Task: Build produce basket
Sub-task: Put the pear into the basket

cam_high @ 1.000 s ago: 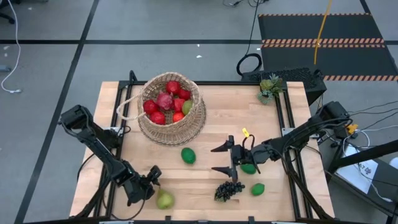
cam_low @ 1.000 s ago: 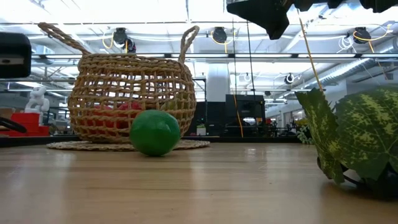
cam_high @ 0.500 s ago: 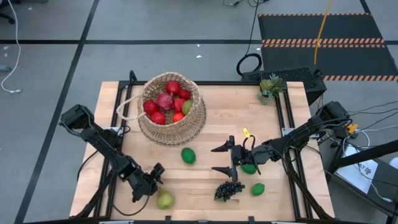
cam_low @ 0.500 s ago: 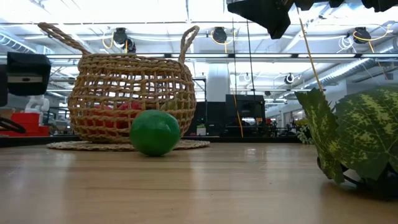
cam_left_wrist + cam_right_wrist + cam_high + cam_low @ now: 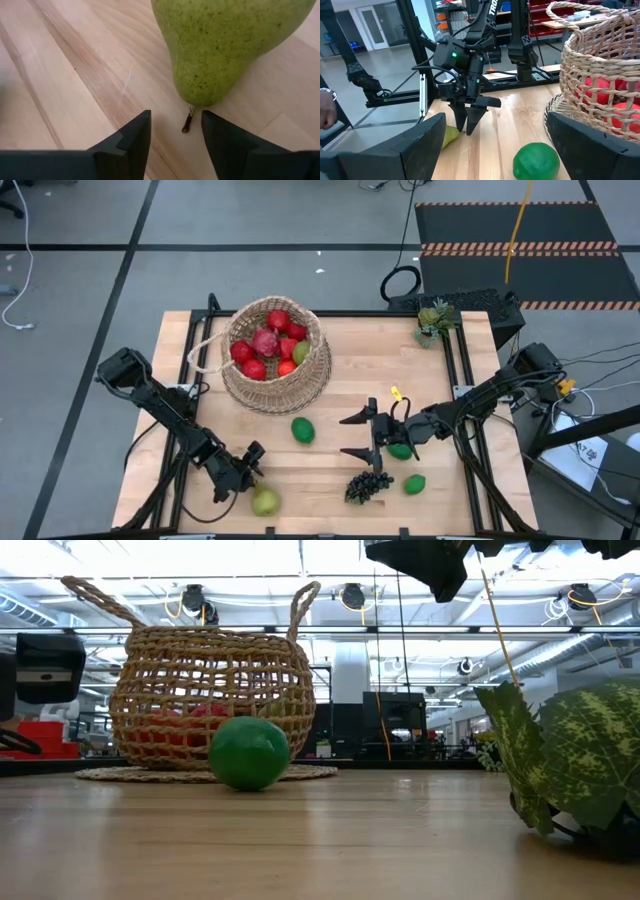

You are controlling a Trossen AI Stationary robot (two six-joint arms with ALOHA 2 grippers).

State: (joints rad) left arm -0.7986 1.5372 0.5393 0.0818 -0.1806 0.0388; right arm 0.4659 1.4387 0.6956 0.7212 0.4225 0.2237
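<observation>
poised just beside the pear [image 5: 227, 45], the left gripper [image 5: 175, 132] is seen part open, nothing held, stem between its fingers. right gripper [image 5: 357, 436], wide open and empty, is stationed nearer the basket [image 5: 276, 385]. red fruits are already in the basket; judged left: pear, three limes [image 5: 303, 430], grape bunch [image 5: 368, 485].
</observation>
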